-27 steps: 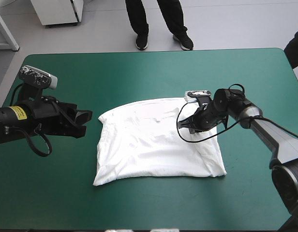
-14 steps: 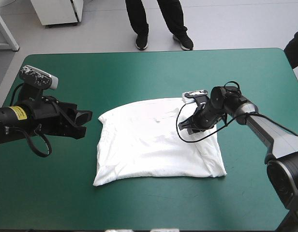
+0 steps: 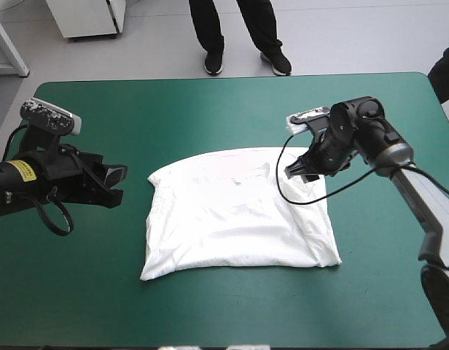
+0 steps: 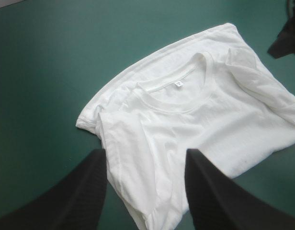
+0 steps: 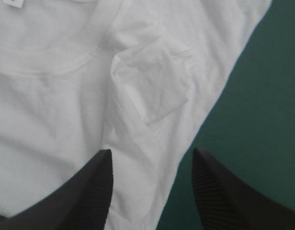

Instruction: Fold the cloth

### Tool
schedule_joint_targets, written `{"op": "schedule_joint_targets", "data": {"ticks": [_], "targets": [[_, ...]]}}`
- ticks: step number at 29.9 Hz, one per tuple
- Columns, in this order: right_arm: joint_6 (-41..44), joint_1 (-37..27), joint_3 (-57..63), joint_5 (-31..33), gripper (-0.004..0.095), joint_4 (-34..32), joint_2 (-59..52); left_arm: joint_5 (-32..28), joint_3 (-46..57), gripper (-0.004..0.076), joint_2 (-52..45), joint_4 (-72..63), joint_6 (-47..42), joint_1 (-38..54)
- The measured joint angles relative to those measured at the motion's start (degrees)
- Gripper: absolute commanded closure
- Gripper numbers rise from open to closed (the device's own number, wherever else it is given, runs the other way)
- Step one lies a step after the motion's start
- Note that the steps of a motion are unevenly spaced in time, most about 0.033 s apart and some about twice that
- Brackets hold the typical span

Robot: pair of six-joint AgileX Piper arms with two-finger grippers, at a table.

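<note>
The white T-shirt is lying flat on the teal-green counter, spread as a rough rectangle with its sleeves turned in over the front.

The left tool is hovering beside the shirt, apart from it, over bare cover. Its black fingers are standing wide apart and gripping nothing. Ahead of this tool the shirt is showing its collar, with a small label inside the neck.

The right tool is hanging over the shirt's opposite side, at the corner near the collar. Its fingers are also standing wide and holding nothing. Ahead of it a turned-in sleeve is lying on the cloth, and the shirt's edge is running between the fingers onto bare cover.
</note>
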Motion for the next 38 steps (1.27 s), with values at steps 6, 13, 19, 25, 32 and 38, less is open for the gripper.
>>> {"op": "schedule_joint_targets", "data": {"ticks": [6, 13, 19, 25, 32, 38], "targets": [[3.2, 0.0, 3.3, 0.7, 0.0422, -5.5, -13.6, 0.0, 5.0, 0.0356, -6.4, 1.4, -1.8, 0.0], [8.6, 0.0, 13.9, 1.5, 0.0422, -8.9, -31.3, 0.0, 20.0, 0.0352, -13.7, 1.6, -5.2, 0.0], [11.3, 0.0, 20.1, 1.5, 0.0422, -10.2, -39.8, 0.0, 32.7, 0.0353, -12.0, 1.6, -6.6, 0.0], [12.3, 0.0, 21.9, 1.5, 0.0422, -10.7, -41.0, -5.7, 42.6, 0.0355, -7.1, 1.5, -9.1, 0.0], [12.3, 0.0, 22.0, 1.5, 0.0422, -11.2, -41.0, -13.4, 45.6, 0.0392, 0.6, 1.6, -12.6, -1.7], [12.3, 0.0, 22.0, 1.3, 0.0422, -11.2, -41.0, -19.1, 45.6, 0.0391, 7.6, 7.0, -18.4, -8.7]]}}
